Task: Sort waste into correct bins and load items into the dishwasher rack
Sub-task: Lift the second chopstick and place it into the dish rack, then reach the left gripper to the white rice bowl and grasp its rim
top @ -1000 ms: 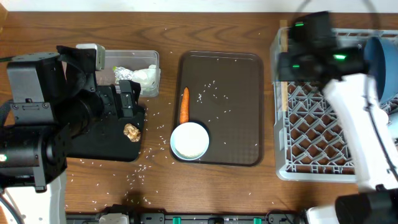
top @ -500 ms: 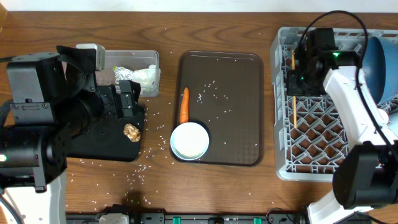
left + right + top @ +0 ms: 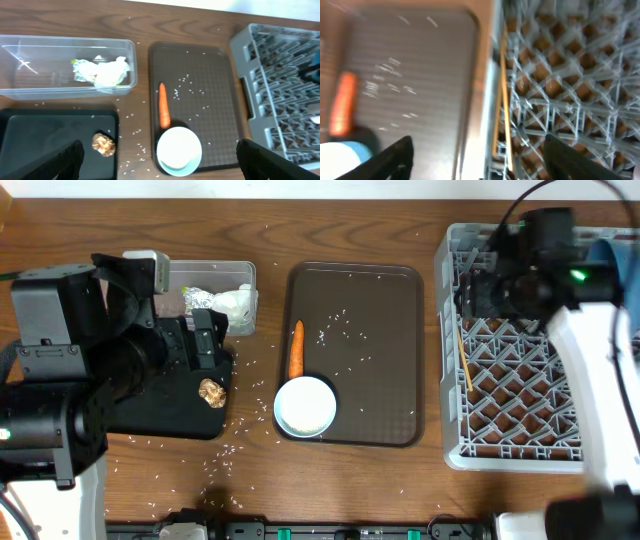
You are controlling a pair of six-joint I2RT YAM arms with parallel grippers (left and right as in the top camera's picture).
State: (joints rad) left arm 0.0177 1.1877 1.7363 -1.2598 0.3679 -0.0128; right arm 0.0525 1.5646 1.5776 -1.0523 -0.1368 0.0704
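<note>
Overhead view showed the pair of wooden chopsticks [image 3: 463, 352] lying loose inside the grey dishwasher rack [image 3: 510, 458] by the tabletop's right edge, stretched along the rack's left wall at a slight slant. The right tool [image 3: 477, 142] hung above that wall with its fingers spread apart and nothing between them. The right wrist view, though blurred, showed the chopsticks resting on the lattice floor below it. A dark-blue dish [image 3: 612, 252] stood toward the rack's far right corner, mostly hidden behind the right arm.

At the middle of the tabletop, the brown serving tray [image 3: 380, 390] carried a small orange carrot [image 3: 297, 348] lying lengthwise near its left rim. A white bowl [image 3: 305, 406] sat at the tray's near left corner, just beside the carrot's near end. Loose white rice [image 3: 324, 335] dotted the tray and the wood around it.

Toward the far left corner, the clear tub [image 3: 215, 268] held crumpled foil [image 3: 198, 302], white tissue [image 3: 236, 306] and, in the left wrist view, a scrap of green-yellow wrapper [image 3: 78, 70]. The black tray [image 3: 165, 415] lay just beside the tub on its near side, with the brown food lump [image 3: 211, 392] at its right end. The left tool [image 3: 159, 150] hovered above the trays with its fingers wide apart, holding nothing
</note>
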